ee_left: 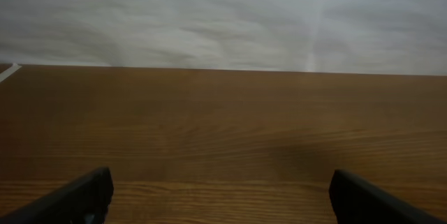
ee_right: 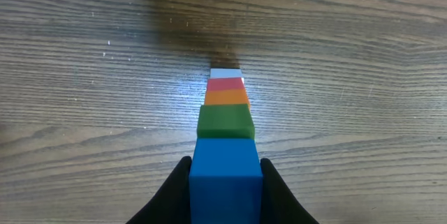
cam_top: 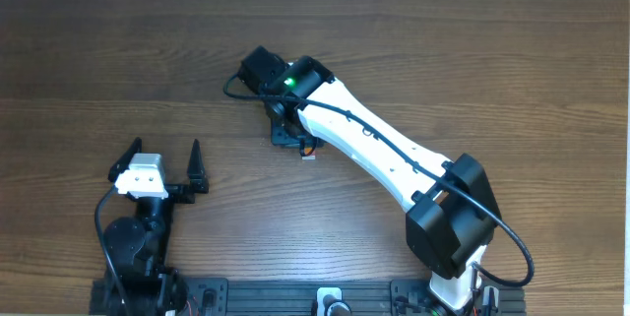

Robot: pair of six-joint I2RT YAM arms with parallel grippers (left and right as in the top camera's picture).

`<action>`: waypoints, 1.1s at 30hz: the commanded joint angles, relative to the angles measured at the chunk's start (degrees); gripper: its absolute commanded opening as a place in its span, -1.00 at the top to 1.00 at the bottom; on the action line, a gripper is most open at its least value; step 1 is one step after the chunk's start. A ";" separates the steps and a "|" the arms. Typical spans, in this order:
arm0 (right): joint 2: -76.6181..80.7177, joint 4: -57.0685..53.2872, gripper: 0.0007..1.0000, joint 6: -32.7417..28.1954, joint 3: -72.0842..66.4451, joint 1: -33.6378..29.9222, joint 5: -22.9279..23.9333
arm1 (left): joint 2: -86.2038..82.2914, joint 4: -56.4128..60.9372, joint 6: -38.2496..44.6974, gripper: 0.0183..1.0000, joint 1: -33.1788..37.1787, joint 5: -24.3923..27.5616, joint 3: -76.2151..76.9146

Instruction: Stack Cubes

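Your blue cube [ee_right: 225,178] lines up directly over a column of green cube [ee_right: 225,121], orange cube [ee_right: 227,97], red cube [ee_right: 226,84] and white cube [ee_right: 225,73] on the wooden tabletop [cam_top: 443,40]. The right gripper [ee_right: 225,185], just left of centre in the top view, has its fingers [ee_right: 174,190] clamped on the blue cube's sides. Your left gripper [cam_top: 165,154] sits at lower left, fingers apart.

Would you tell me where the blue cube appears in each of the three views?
Top view: covered by the right hand, just left of centre.
Left wrist view: looks across the table to a pale wall instead.
Right wrist view: blue cube at bottom centre between the fingers, topping the stack.
Shared landmark: the wood-grain table.
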 commanded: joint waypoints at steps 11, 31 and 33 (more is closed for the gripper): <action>0.11 0.35 0.97 2.03 -0.57 -0.98 0.55 | -0.46 -0.04 0.83 -1.00 0.31 0.59 -0.31; 0.83 1.18 0.71 2.67 -0.59 -1.03 0.52 | -0.46 -0.04 0.85 -1.00 0.31 0.59 -0.28; 0.83 1.18 0.67 2.67 -0.59 -1.03 0.52 | -0.46 -0.02 0.83 -1.00 0.31 0.59 -0.31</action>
